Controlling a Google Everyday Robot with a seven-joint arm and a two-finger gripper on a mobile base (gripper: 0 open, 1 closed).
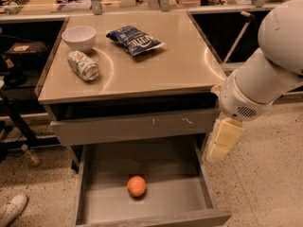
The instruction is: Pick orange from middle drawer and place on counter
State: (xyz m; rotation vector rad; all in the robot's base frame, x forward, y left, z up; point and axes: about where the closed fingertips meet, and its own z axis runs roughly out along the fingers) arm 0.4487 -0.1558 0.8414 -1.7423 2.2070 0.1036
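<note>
— Where's the orange [136,186]?
— On the floor of the open middle drawer [156,207], alone.
— And the claw [223,138]?
— Just right of the drawer, below the counter [175,65] edge. Wide or narrow, I cannot tell. Farther back, a can [83,65] and a bowl [79,37] sit on the counter.

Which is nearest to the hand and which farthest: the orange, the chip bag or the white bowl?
The hand hangs right of the middle drawer.
1. Orange, on that drawer's floor, below-left.
2. Chip bag, on the counter, up-left.
3. White bowl, at the far left corner.
</note>
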